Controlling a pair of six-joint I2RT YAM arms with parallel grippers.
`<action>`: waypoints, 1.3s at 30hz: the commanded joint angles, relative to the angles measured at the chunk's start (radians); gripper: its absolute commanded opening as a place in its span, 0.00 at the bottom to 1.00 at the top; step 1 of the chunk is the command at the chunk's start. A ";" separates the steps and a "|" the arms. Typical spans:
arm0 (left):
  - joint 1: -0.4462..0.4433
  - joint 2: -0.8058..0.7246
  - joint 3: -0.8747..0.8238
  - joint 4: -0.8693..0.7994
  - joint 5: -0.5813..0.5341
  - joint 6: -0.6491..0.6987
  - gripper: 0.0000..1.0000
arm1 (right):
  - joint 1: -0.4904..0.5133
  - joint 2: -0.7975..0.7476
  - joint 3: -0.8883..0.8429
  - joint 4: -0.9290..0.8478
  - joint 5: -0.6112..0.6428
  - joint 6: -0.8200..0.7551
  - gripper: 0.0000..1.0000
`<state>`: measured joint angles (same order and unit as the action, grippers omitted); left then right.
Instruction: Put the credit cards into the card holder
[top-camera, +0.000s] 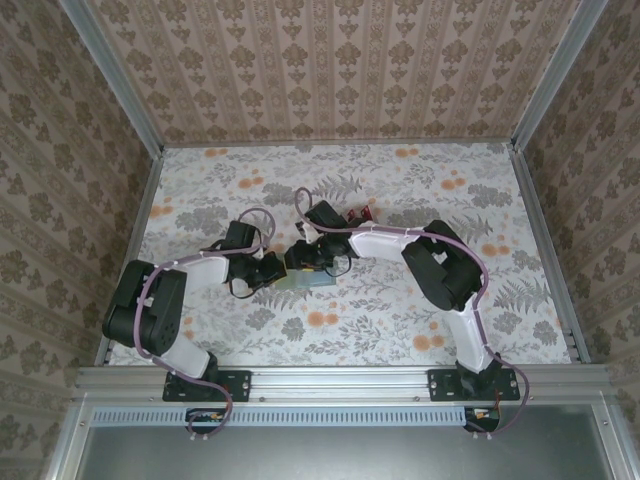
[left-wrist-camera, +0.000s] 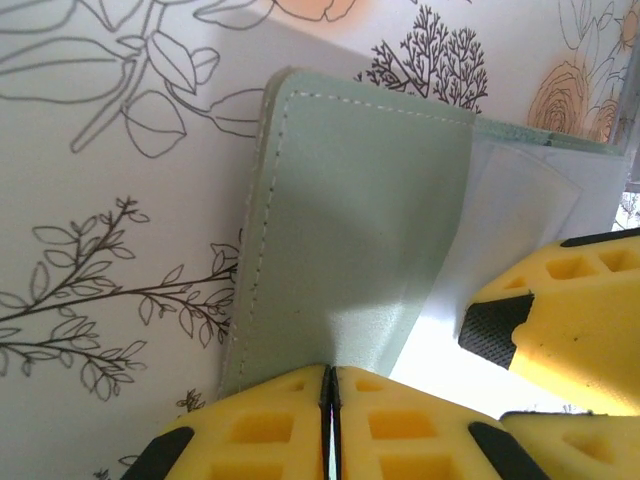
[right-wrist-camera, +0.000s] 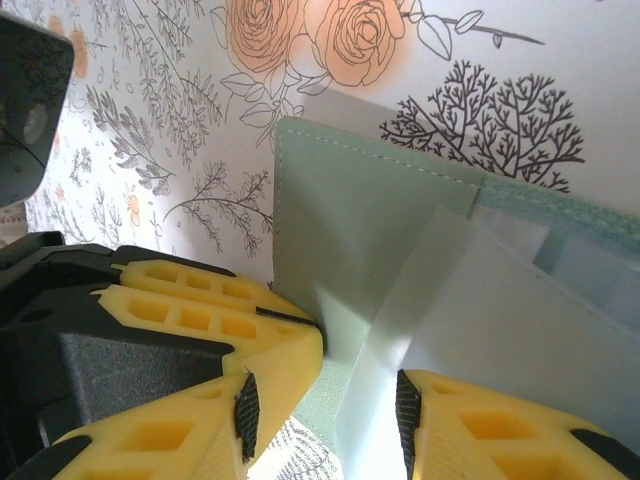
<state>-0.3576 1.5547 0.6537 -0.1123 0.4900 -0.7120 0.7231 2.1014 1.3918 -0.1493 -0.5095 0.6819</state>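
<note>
Card holder (top-camera: 306, 284) lies at centre of floral-print table (top-camera: 400, 330), wallpapered walls (top-camera: 330, 70) around; long axis left-to-right; left gripper (left-wrist-camera: 330, 400) clamped on its green flap; right gripper (right-wrist-camera: 325, 415) jaws apart astride the holder's translucent plastic sleeve.

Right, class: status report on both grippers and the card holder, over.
Left gripper shut on card holder flap. Right gripper open, astride a translucent plastic sleeve inside it. Nothing blocking.

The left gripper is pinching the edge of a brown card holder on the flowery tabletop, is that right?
Not brown. The left wrist view shows the card holder is pale grey-green. The rest stands: the left gripper is pinching its near edge, and it lies on the flowery tabletop.
</note>
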 joint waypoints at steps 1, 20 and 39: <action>-0.003 -0.013 -0.023 -0.026 -0.004 -0.007 0.12 | -0.017 -0.082 -0.026 0.040 -0.015 0.009 0.44; -0.004 -0.007 -0.017 -0.029 -0.005 -0.006 0.12 | -0.068 -0.181 -0.129 -0.179 0.129 -0.123 0.44; -0.004 0.002 -0.015 -0.023 -0.004 -0.010 0.12 | -0.055 -0.101 -0.065 -0.245 0.225 -0.163 0.44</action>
<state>-0.3584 1.5528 0.6502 -0.1081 0.4904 -0.7120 0.6617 1.9739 1.2984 -0.3481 -0.3313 0.5438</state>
